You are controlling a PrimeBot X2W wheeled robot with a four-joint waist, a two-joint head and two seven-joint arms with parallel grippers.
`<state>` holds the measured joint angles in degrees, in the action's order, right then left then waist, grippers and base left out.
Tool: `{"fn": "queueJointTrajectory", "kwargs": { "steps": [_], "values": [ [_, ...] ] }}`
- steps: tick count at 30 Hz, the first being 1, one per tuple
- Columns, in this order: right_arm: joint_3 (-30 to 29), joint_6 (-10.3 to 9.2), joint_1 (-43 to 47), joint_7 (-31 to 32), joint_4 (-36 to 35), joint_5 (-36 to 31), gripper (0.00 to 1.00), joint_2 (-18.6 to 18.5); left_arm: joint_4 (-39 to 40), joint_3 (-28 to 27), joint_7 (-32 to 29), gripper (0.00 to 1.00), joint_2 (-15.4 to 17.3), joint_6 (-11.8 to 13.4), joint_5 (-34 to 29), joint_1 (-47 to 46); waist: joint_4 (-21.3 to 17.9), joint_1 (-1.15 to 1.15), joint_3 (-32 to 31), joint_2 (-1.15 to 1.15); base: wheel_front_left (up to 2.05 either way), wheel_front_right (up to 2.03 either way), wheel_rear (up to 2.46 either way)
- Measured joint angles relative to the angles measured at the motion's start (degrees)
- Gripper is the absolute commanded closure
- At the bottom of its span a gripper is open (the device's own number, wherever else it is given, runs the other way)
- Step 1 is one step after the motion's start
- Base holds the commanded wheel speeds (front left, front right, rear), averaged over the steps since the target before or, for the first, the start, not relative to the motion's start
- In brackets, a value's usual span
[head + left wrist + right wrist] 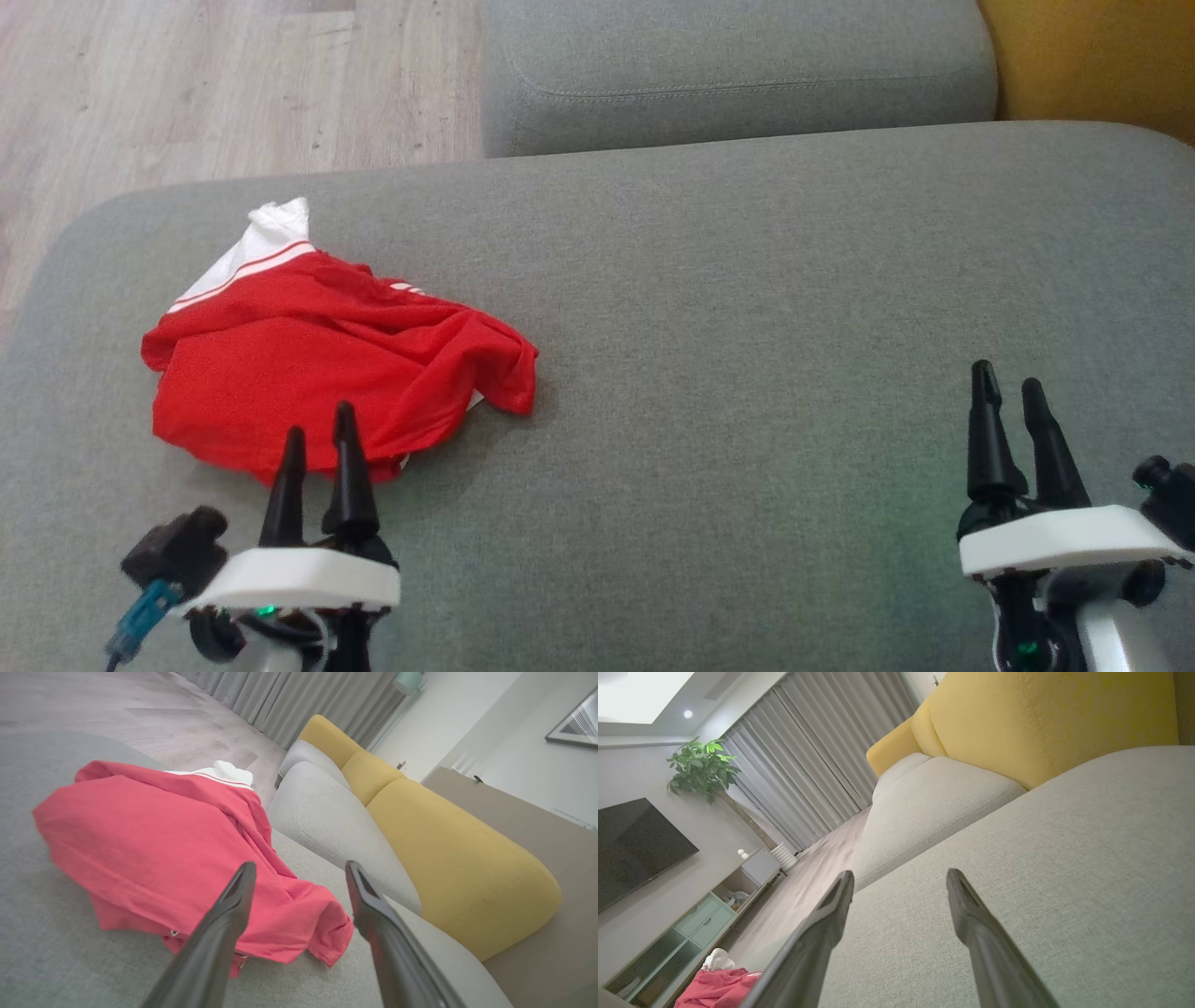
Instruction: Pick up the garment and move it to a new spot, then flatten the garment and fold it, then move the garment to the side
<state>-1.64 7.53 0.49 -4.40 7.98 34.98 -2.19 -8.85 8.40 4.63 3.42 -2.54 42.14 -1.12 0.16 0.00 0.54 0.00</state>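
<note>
Matt red mesh-like cloth garment [327,373] with white trim lies on coarse grey woven sofa cushion [747,327]; upper left, pale wood-grain floor [233,84].

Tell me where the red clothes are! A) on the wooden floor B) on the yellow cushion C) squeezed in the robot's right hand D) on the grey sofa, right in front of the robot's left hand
D: the red garment lies crumpled on the grey sofa, just ahead of the open left hand.
</note>
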Motion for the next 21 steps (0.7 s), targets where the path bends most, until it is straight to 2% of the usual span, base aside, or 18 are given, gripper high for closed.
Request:
{"fn": "queueJointTrajectory", "kwargs": {
  "steps": [21],
  "values": [
    [2.47, 0.0, 0.01, -3.3, -2.24, -17.74, 0.0, -0.02, -0.44, 10.14, 3.16, 0.0, 3.96, 5.09, -15.61, -3.35, -0.19, 0.0, 0.56, 0.0, 0.0, 0.0, 0.0]
  ]
}}
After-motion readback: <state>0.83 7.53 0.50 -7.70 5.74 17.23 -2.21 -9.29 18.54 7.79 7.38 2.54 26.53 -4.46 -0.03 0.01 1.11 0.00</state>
